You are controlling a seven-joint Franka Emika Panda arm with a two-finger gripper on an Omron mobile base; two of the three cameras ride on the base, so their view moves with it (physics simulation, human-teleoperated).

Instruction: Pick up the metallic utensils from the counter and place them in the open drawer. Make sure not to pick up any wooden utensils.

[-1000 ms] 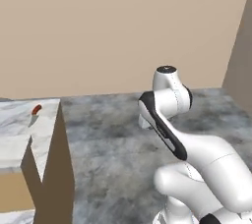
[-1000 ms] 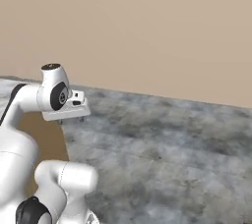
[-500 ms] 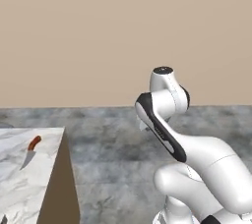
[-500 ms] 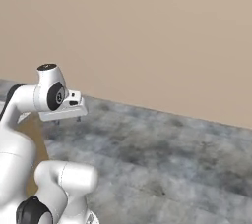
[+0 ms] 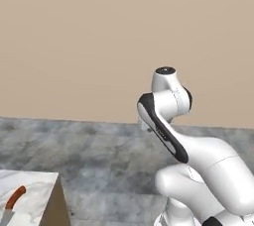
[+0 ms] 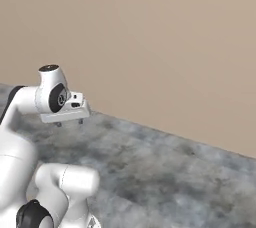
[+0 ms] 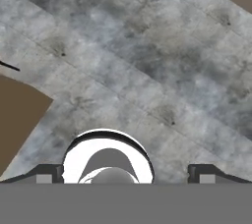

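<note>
A corner of the white marble counter (image 5: pixel 34 183) shows at the bottom left of the left base view. On it lies a small knife (image 5: pixel 12 204) with a red-brown handle and a grey blade, one of the metallic utensils. My gripper (image 6: pixel 70 122) hangs high over the grey floor, well to the right of the counter and far from the knife. In the hand view its fingertips (image 7: pixel 49 174) stand wide apart, so it is open with nothing between them. The open drawer and the wooden utensils are out of view.
Grey stone-patterned floor (image 6: pixel 165 172) spreads ahead of the base up to a plain beige wall (image 5: pixel 99 36). A tan panel (image 7: pixel 15 115) shows at the left of the hand view. The counter's tan side (image 5: pixel 58 209) drops from the marble corner.
The whole picture has shifted in both base views, so the base has moved; the counter now sits lower and further left. The arm keeps its pose and the gripper stays open.
</note>
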